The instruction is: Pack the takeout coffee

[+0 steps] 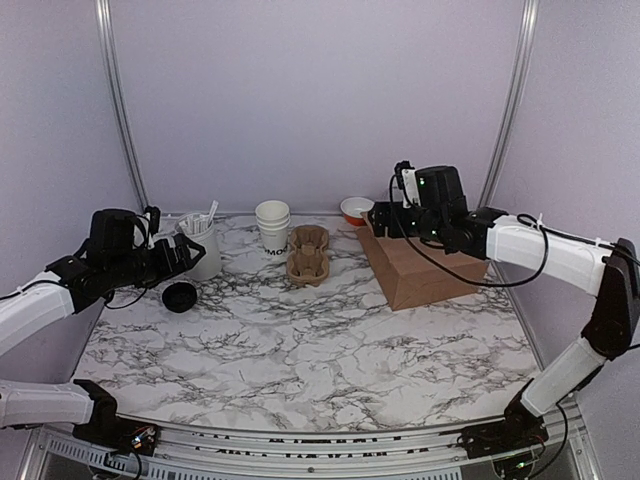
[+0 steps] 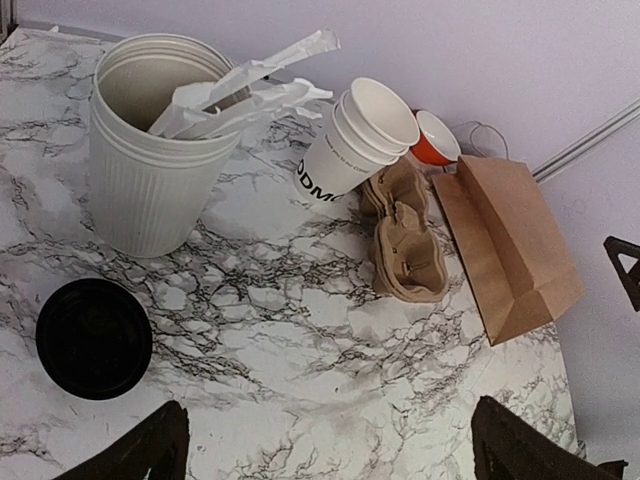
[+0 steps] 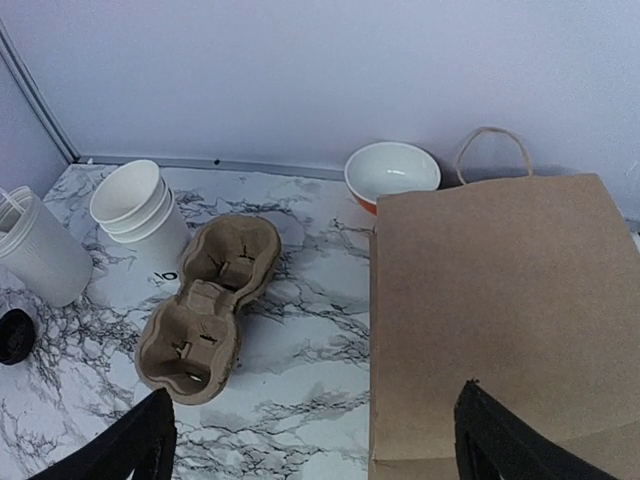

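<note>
The takeout coffee's white paper cup (image 1: pixel 272 226) stands open-topped at the back of the table, nested with others, dark lettering near its base (image 2: pixel 355 140) (image 3: pixel 135 205). Its round black lid (image 1: pixel 180 296) lies apart on the marble at the left (image 2: pixel 93 337) (image 3: pixel 12 335). My left gripper (image 1: pixel 188 254) hovers open beside the canister, above bare marble just right of the lid (image 2: pixel 330 445). Open and holding nothing, my right gripper (image 1: pixel 384 220) hangs over the left edge of the flat brown paper bag (image 1: pixel 420 262), with the bag under one finger (image 3: pixel 310 440).
A ribbed white canister (image 1: pixel 203 250) holding white sticks stands next to the lid (image 2: pixel 150 170). A brown pulp cup tray (image 1: pixel 308 254) lies between the cups and the bag (image 3: pixel 210 305). An orange bowl (image 1: pixel 356 209) sits behind the bag (image 3: pixel 392 172).
</note>
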You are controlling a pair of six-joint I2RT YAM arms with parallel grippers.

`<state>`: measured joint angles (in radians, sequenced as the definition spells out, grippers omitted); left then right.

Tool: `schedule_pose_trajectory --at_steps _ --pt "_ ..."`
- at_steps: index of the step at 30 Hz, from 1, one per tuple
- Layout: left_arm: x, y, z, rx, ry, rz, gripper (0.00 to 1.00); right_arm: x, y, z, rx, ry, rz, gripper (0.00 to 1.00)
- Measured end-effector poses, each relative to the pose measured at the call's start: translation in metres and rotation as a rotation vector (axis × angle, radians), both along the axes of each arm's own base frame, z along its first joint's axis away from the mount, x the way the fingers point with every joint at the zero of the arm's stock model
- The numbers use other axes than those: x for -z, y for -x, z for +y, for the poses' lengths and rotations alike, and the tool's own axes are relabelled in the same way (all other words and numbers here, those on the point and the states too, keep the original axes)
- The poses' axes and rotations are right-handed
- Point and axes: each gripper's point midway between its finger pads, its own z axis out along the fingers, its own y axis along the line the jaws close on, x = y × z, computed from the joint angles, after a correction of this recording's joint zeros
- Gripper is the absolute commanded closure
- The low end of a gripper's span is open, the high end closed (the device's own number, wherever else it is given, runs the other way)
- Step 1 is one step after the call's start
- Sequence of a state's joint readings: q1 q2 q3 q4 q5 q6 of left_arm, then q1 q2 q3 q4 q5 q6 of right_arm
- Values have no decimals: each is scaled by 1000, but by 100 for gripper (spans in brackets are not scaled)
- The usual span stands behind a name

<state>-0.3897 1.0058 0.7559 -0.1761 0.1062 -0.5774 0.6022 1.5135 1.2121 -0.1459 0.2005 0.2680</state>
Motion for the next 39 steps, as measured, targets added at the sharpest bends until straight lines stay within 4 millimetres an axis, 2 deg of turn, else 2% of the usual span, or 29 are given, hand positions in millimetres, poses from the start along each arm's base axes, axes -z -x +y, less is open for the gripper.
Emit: schedule_pose_trajectory --at_steps 4,6,10,13,16,20,25,31,39 --pt "14 5 -8 7 21 28 1 16 -5 18 -10 51 52 8" --pt "17 5 -9 -4 25 38 1 21 -1 35 -37 70 71 8" --pt "14 -1 -6 -42 31 28 1 26 1 53 -71 86 96 8" --pt "6 -8 -3 -80 37 13 1 25 -3 64 -98 88 114 12" --pt "0 -15 -1 -111 49 0 1 15 -19 85 -133 73 116 17" --pt "3 -16 -1 -131 65 16 1 -1 -50 122 -170 24 98 24" --pt "-1 -12 1 -139 89 11 1 -2 -79 158 -204 -41 94 33" --pt "-3 -1 6 -143 110 -5 1 16 -107 186 -212 -114 98 41" --pt "-7 4 8 -146 125 -17 1 69 -132 206 -204 -211 141 45"
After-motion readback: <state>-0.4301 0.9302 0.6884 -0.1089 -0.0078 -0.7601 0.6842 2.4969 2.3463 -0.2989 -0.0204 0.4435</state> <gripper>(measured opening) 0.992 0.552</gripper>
